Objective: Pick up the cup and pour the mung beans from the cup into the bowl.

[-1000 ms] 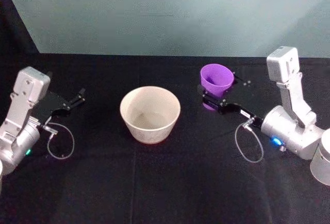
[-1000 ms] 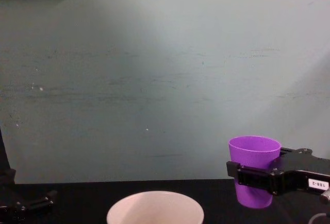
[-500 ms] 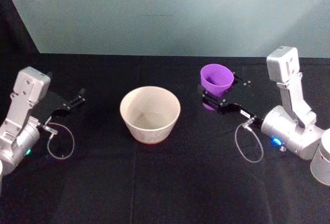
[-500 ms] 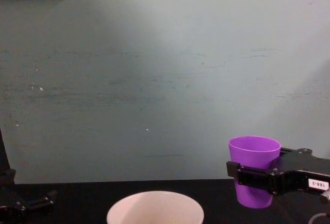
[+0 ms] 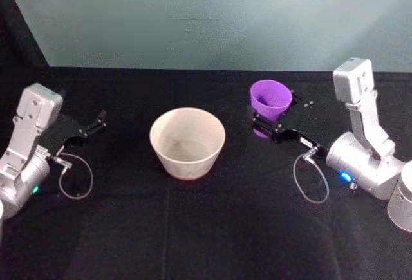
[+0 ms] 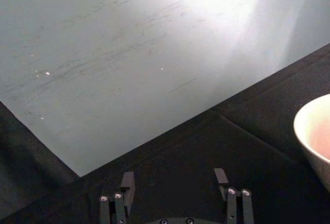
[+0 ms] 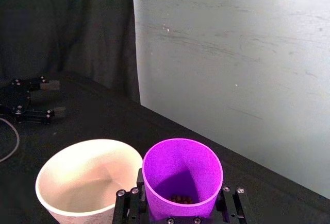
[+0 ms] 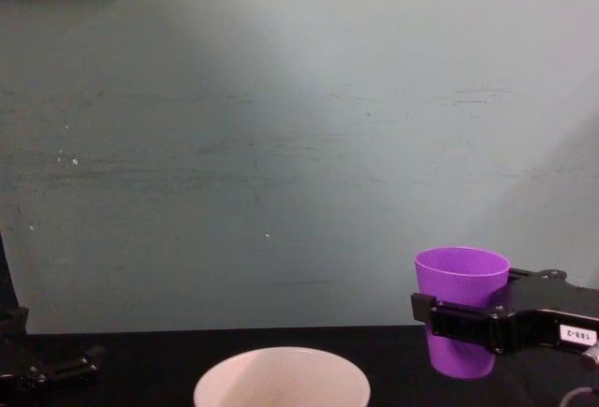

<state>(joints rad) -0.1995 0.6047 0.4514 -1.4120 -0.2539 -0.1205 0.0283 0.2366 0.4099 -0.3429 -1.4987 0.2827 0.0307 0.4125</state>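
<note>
The purple cup (image 5: 270, 98) is held upright to the right of the cream bowl (image 5: 187, 158), a short gap between them. My right gripper (image 5: 273, 109) is shut on the cup, one finger on each side of it. In the right wrist view, dark mung beans (image 7: 180, 199) lie at the bottom of the cup (image 7: 181, 172), with the bowl (image 7: 77, 154) just beside it. The cup's base is clear of the table. My left gripper (image 5: 96, 122) rests open at the table's left side, its fingers (image 6: 127, 180) apart with nothing between them.
A black cloth covers the table (image 5: 206, 228), and a pale green wall (image 8: 299, 145) rises behind it. A loose cable loop (image 5: 312, 183) hangs by the right wrist and another (image 5: 76, 177) by the left. Bare cloth lies in front of the bowl.
</note>
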